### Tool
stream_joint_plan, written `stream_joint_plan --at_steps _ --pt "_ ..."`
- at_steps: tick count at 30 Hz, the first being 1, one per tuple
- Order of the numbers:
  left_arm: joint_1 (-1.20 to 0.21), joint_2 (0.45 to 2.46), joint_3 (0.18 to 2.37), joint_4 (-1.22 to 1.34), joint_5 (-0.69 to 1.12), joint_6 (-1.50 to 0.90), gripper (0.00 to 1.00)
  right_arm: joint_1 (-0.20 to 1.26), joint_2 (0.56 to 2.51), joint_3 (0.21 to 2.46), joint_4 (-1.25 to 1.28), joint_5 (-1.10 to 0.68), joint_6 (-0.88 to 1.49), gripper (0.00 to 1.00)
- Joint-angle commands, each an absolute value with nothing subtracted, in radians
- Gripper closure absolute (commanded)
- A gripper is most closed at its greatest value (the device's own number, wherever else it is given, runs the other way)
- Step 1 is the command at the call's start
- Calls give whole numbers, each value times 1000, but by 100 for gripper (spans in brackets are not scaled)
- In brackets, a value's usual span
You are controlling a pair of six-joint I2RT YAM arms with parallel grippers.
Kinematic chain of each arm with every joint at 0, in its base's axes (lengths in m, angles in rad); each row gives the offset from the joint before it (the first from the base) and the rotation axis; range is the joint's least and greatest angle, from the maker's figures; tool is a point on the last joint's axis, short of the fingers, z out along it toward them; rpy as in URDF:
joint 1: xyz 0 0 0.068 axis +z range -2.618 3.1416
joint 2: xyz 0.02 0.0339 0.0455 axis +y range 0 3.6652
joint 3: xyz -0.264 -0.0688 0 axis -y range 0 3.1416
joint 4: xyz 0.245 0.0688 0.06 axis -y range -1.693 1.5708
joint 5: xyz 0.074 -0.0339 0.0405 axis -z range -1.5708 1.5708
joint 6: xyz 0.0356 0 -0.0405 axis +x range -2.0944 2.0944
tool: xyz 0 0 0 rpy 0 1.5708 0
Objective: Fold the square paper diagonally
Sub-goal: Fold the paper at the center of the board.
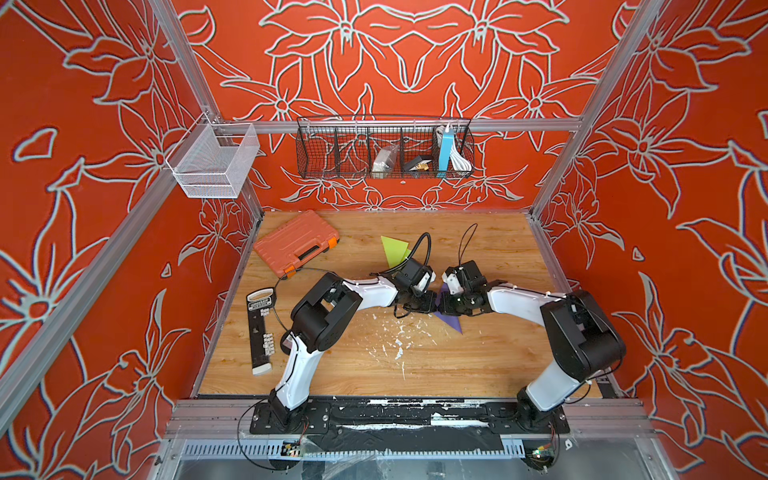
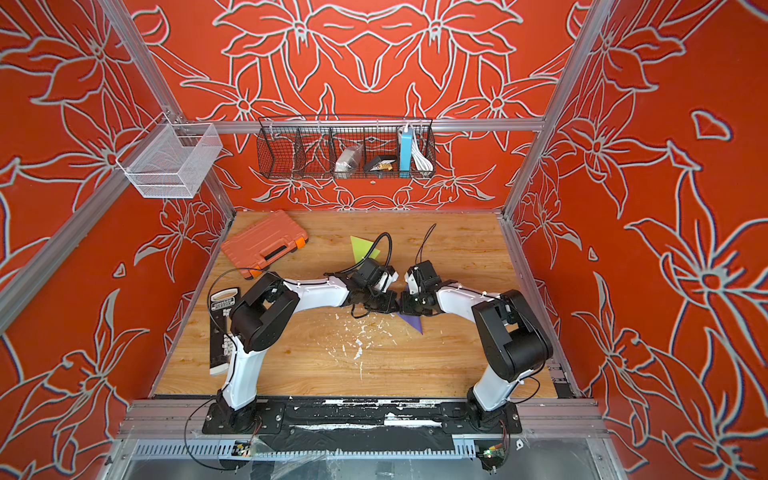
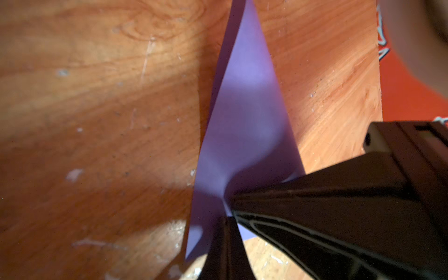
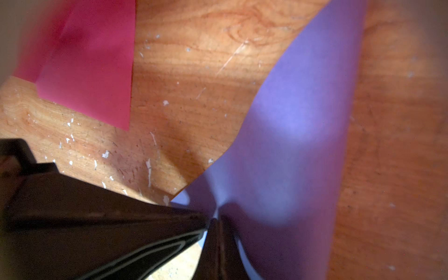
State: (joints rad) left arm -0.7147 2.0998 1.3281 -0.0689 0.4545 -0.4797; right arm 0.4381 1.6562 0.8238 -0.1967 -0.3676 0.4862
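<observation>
Purple paper (image 1: pixel 452 323) mid-table (image 1: pixel 478 365), nearer the robot than the orange tool case (image 1: pixel 296 242) and to its right, one corner lifted, left gripper (image 3: pixel 228 225) and right gripper (image 4: pixel 215 228) both pinched tight on it, black strip (image 1: pixel 259 332) below the case, label too small to read

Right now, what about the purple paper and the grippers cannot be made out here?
purple paper: in both top views the left gripper and right gripper cover most of it.
Any crease in it: wrist views too close, blurred.
pink paper: right wrist view, cut off by the frame edge.
lime-green paper: top views, partly behind the left arm.
</observation>
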Motion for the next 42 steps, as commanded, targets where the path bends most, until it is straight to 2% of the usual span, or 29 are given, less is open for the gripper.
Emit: stream_joint_plan --at_steps 1,19,42 --pt "-718 2126 1354 -63 453 -474 100 440 1692 815 -227 -374 495 100" --pt "-718 2183 1276 -68 441 -446 100 430 1681 849 -279 -361 501 100" --pt "-705 2200 1296 -116 417 -435 100 262 1680 842 -337 -348 460 100"
